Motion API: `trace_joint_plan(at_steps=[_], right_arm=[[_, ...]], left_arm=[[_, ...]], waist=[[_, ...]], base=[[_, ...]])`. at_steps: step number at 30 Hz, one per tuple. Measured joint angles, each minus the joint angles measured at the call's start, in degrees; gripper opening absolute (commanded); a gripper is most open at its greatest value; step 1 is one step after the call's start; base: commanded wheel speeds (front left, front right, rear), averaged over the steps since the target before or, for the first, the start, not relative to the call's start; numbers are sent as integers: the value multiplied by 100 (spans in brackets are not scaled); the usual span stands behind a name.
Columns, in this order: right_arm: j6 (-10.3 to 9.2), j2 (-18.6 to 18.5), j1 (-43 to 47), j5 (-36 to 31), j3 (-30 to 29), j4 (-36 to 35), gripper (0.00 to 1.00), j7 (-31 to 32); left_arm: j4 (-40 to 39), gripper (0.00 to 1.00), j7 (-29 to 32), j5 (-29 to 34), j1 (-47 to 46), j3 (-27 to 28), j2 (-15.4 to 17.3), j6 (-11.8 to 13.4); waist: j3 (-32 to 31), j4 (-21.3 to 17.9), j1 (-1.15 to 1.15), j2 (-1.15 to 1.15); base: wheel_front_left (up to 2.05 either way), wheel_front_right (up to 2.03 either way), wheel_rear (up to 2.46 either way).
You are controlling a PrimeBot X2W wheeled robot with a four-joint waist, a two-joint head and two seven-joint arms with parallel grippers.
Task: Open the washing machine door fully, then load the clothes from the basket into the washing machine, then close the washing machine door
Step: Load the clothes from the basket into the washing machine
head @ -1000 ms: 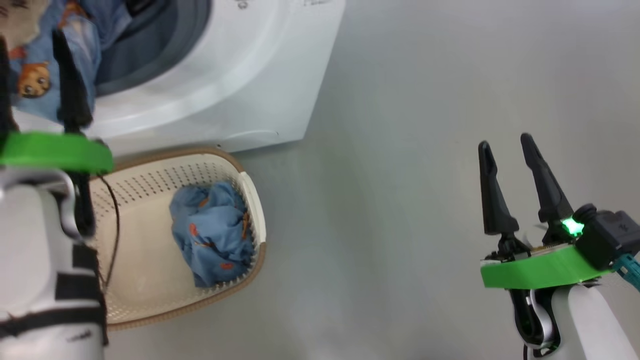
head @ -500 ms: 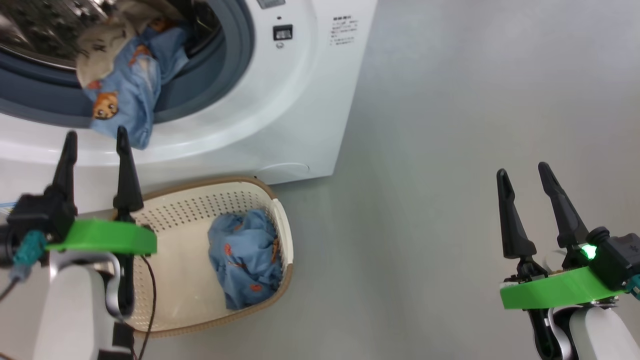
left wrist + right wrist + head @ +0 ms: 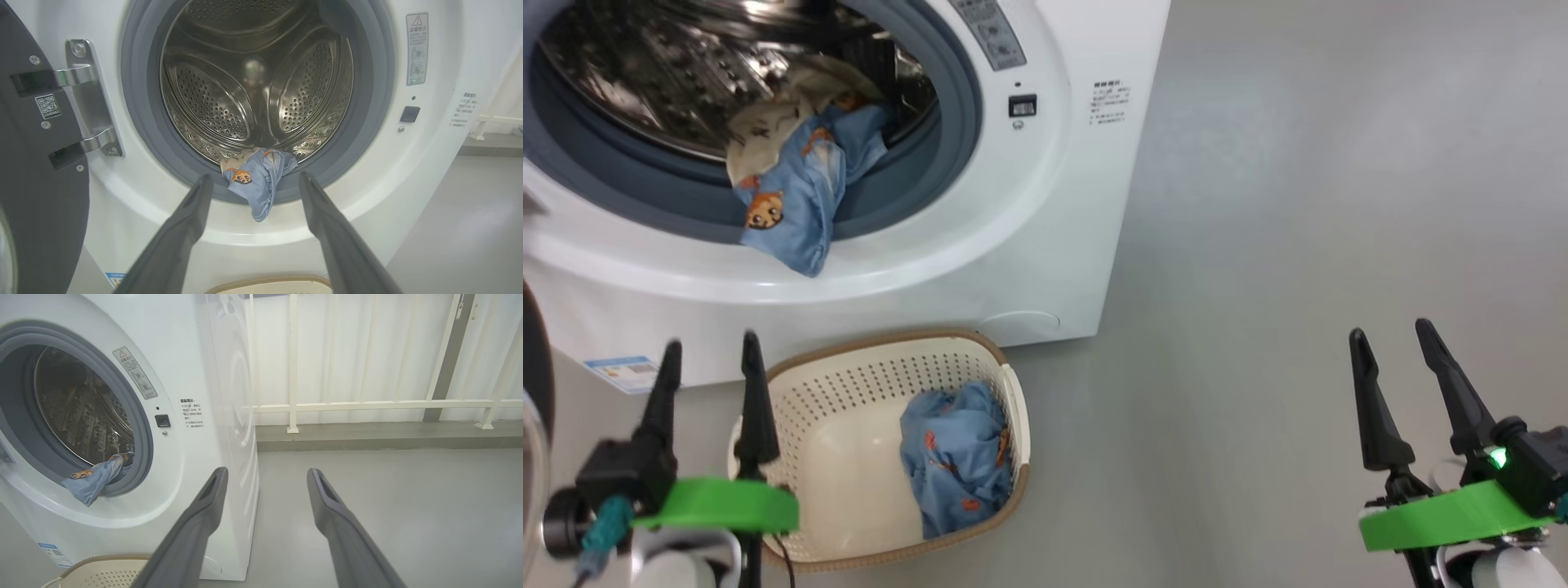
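The white washing machine stands with its round mouth uncovered. Its black door is swung wide to the left on steel hinges. One piece of the clothes, light blue with a bear print, hangs from the drum over the grey gasket. Another blue piece lies in the cream basket on the floor in front. My left gripper is open and empty above the basket's left rim. My right gripper is open and empty over bare floor, far right.
Grey floor spreads to the right of the machine. A white railing and a low kerb run behind it. A blue label sticker sits low on the machine's front.
The head camera has tilted up, so the drum and machine front now show more. My left gripper has drawn back from the drum mouth, leaving the bear-print piece draped over the gasket.
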Motion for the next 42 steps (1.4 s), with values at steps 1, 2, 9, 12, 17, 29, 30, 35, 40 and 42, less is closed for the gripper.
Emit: trace_joint_plan(at_steps=[1, 2, 9, 12, 17, 29, 30, 35, 40, 42], right_arm=[[0, -9, 49, 0, -10, 1, 100, 0], [0, -13, 90, 0, -21, 8, 100, 0], [0, -35, 433, -34, -90, 22, 100, 0], [0, -42, 621, -34, -134, 3, 100, 0], [0, -43, 979, -34, -261, -30, 100, 0], [0, -26, 1105, -34, -276, -55, 100, 0], [0, -26, 1105, -34, -277, -58, 100, 0], [0, -19, 1105, -34, -277, -67, 100, 0], [0, -15, 1105, -34, -275, -71, 100, 0], [0, -14, 1105, -34, -275, -73, 100, 0]], left_arm=[[-33, 100, 0, 0, 102, 7, -10, 0], [-60, 100, 0, -2, 204, 35, -13, 0], [-297, 100, 0, -12, 830, 148, -22, -13], [-374, 100, 0, 12, 1062, 140, -32, -13], [-569, 100, 1, 10, 1413, 104, -31, 32], [-971, 100, 1, -15, 1976, 109, -30, 144], [-973, 100, 1, -35, 1985, 109, -30, 145], [-1033, 100, 1, -38, 1985, 111, -30, 191], [-1036, 100, 1, -62, 1986, 99, -30, 197], [-1035, 100, 1, -97, 1985, 89, -30, 205]], waist=[[-44, 11, 0, 0], [-89, 23, 0, 0], [-405, 109, 0, 0], [-548, 161, 0, 0], [-774, 271, 0, 0], [-997, 411, 0, 0], [-999, 417, 0, 0], [-1002, 414, 0, 0], [-982, 378, 0, 0], [-953, 365, 0, 0]], base=[[0, 0, 0], [0, 0, 0], [0, 0, 0], [0, 0, 0], [0, 0, 0], [0, 0, 0], [0, 0, 0], [0, 0, 0], [0, 0, 0], [0, 0, 0]])
